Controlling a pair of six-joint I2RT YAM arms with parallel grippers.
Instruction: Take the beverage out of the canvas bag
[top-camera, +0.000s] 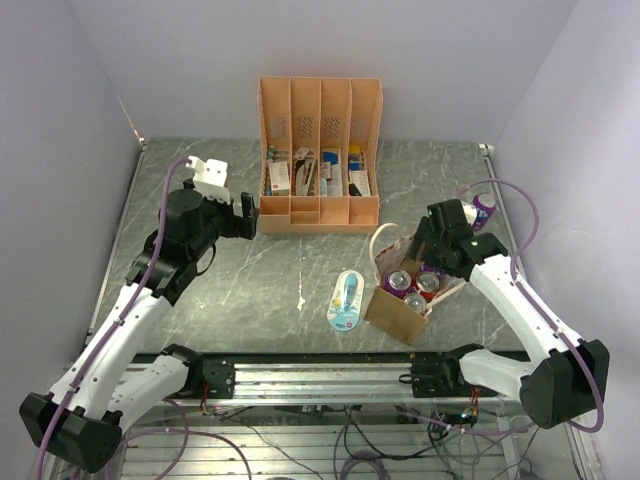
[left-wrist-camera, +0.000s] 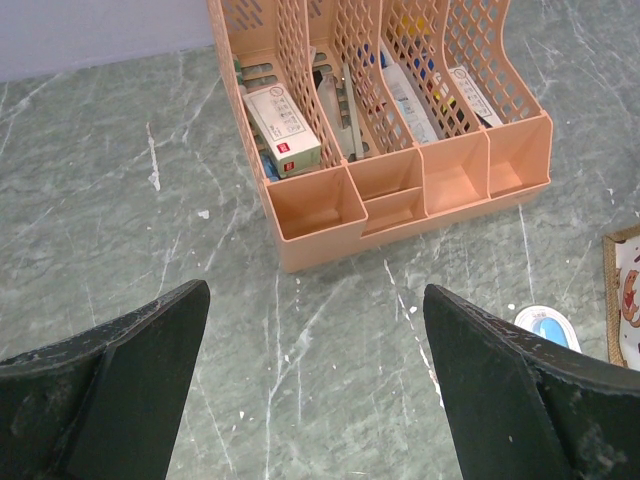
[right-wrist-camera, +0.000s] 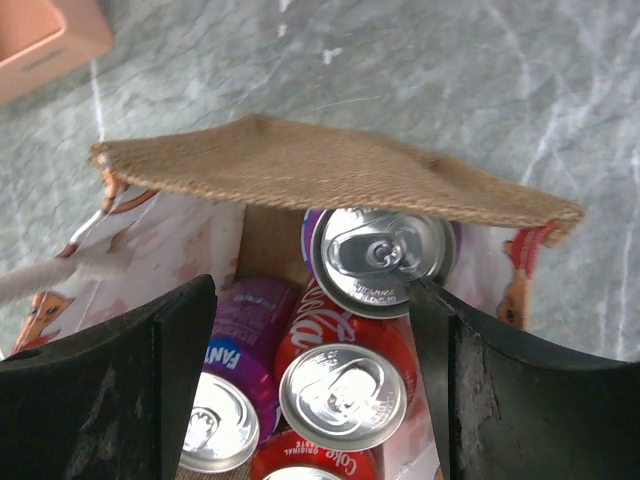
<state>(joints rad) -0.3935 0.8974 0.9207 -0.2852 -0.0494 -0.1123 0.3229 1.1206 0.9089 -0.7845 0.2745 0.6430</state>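
Observation:
The canvas bag (top-camera: 395, 312) stands on the table at the front right, tan with cream handles and a white printed face. It holds several beverage cans: red Coca-Cola cans (top-camera: 399, 282) and purple ones. In the right wrist view a red Coca-Cola can (right-wrist-camera: 345, 390), a purple Fanta can (right-wrist-camera: 225, 420) and a purple can (right-wrist-camera: 380, 255) by the bag's far wall (right-wrist-camera: 330, 170) show their silver tops. My right gripper (top-camera: 422, 243) is open just above the bag's mouth, its fingers straddling the cans (right-wrist-camera: 312, 290) without holding any. My left gripper (top-camera: 247, 215) is open and empty over bare table (left-wrist-camera: 315, 295).
An orange-tan slotted desk organizer (top-camera: 320, 155) with boxes and pens stands at the back centre, also in the left wrist view (left-wrist-camera: 390, 130). A blue-and-white packet (top-camera: 346, 300) lies left of the bag. A purple can (top-camera: 484, 208) stands on the table at the right.

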